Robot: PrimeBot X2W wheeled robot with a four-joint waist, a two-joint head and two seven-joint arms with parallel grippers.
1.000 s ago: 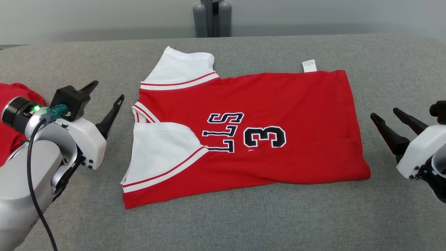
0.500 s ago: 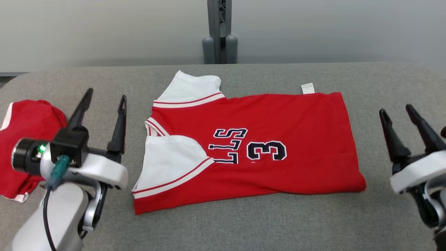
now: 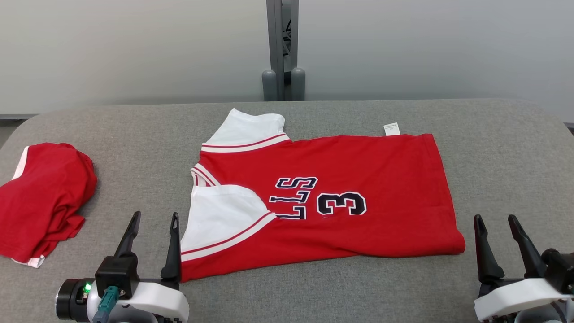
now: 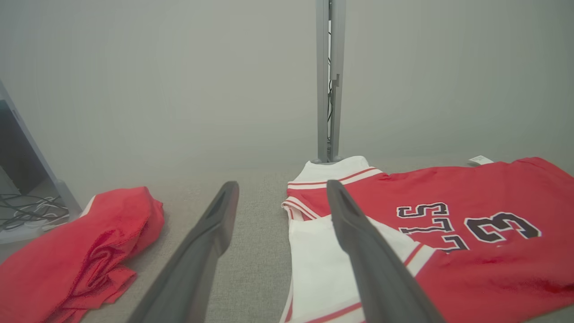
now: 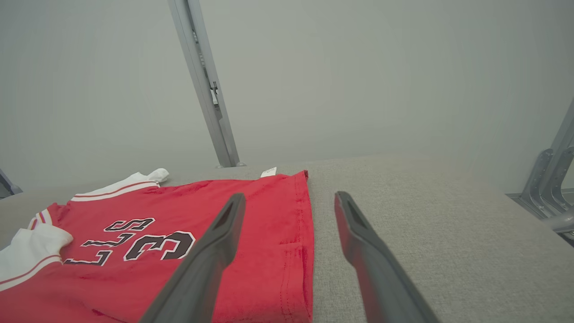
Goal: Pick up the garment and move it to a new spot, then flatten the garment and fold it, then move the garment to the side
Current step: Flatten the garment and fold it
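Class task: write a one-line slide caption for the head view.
Red-and-white jersey spread on the grey table, open left pincer and right pincer flanking it, crumpled red garment at far left.

Left gripper (image 3: 155, 215) and right gripper (image 3: 494, 217): white shells, dark fingers (image 3: 127, 240).
Each has two long, slim fingers, black to dark grey, that taper to a narrow tip with a shallow groove along the inner face, and each pair rises from a smooth, rounded white shell (image 3: 154, 299). The left one carries a square black block (image 3: 115, 272), a teal plug (image 3: 106, 299), a small green light (image 3: 88, 287) and a round black collar (image 3: 66, 301). The right one has a black knob (image 3: 558, 265).
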